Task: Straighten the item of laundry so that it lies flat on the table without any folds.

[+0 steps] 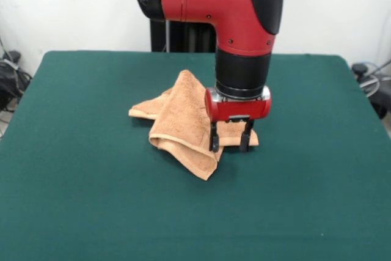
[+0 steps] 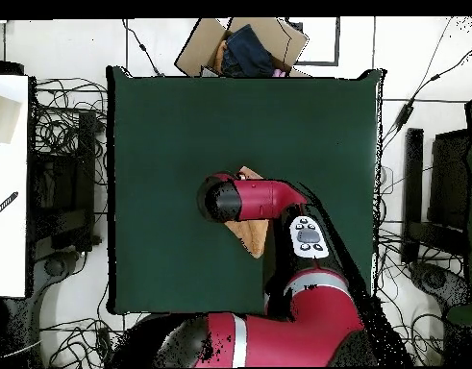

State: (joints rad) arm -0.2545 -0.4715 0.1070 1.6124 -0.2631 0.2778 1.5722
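Towel (image 1: 180,117) sits crumpled near the middle of the tabletop (image 1: 79,181), folded over itself into a rough wedge: one peak standing up at the far side, a doubled flap running down to a corner pointing toward the camera, another lobe trailing off to picture-left in the front view. It's soft terry, so expect it to be light and limp, no stiffness to push against; it should drag on the felt-like surface rather than slide freely, and a pinch will likely take more than one layer where it's doubled. Best hold, in my judgement, is a single hemmed edge or a free corner, e.g. the near corner at the bottom of the wedge, then pull outward low over the tabletop so the fold peels open. Arm comes straight down from above, wrist vertical, end effector (image 1: 230,140) low at the towel's picture-right edge, tips at or just above the cloth. Its two fingers (image 1: 214,139) stand apart with a gap between them and nothing visibly pinched, so read it as released. Overhead view hides most of the towel under the arm; only a tan sliver shows.
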